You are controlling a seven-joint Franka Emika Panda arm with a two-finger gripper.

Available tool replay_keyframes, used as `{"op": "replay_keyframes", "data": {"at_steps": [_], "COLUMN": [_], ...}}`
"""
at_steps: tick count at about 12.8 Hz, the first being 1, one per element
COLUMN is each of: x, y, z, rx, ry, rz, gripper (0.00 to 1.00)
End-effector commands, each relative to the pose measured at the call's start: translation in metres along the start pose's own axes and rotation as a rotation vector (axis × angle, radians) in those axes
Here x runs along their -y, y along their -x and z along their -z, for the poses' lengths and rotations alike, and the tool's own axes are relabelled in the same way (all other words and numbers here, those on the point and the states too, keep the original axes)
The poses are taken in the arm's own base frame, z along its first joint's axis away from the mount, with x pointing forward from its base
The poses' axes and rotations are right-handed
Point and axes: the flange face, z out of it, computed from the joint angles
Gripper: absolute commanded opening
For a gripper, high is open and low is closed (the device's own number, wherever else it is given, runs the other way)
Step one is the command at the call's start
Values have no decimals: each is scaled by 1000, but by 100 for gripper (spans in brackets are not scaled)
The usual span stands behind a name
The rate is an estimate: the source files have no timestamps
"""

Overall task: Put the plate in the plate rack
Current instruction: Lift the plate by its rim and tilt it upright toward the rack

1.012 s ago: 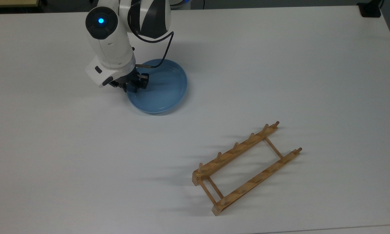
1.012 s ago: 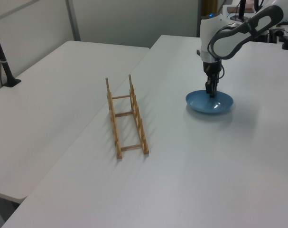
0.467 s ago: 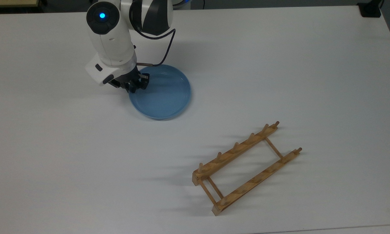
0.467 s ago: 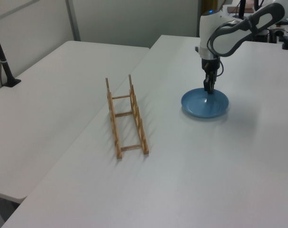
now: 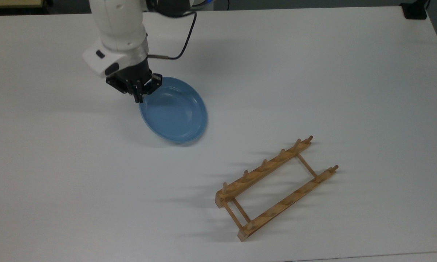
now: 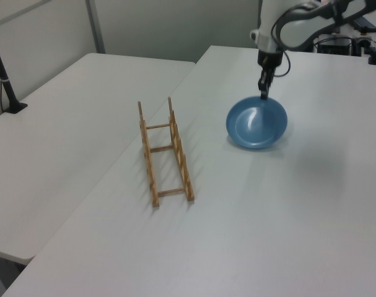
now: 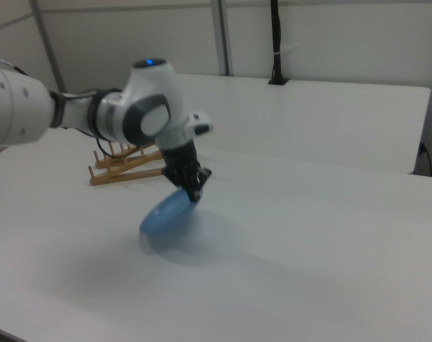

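Observation:
The round light-blue plate (image 5: 174, 115) (image 6: 257, 124) (image 7: 166, 211) hangs tilted above the white table, held by its upper rim. My gripper (image 5: 141, 94) (image 6: 262, 94) (image 7: 195, 192) is shut on that rim, at the plate's upper left in the top view. The wooden plate rack (image 5: 273, 187) (image 6: 164, 153) (image 7: 125, 164) lies flat on the table with nothing in it, well to the lower right of the plate in the top view and to the plate's left in the left view.
A black cable (image 5: 184, 40) runs from the wrist up toward the arm. A black post base (image 5: 415, 10) sits at the table's far right corner in the top view. A second white table (image 6: 70, 117) adjoins on the left view's left.
The plate has been lifted off the table and tipped up from flat to steeply tilted. The gripper has risen with it, still holding the rim.

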Motion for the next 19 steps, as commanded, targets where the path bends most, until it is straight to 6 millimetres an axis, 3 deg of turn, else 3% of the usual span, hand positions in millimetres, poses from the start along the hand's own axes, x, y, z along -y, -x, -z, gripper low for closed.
{"op": "replay_keyframes", "data": {"at_steps": [1, 3, 6, 8, 11, 15, 19], "x": [26, 40, 70, 104, 154, 218, 286], "y": [-11, -17, -27, -34, -34, -30, -26], "z": [89, 125, 154, 180, 194, 192, 159], "rx": [-159, -227, -301, -378, -475, -629, -817], "ry": [55, 67, 91, 130, 162, 249, 313], "rz": [-27, -31, -72, -120, -163, -251, -303], "gripper": [0, 0, 0, 0, 0, 0, 0]}}
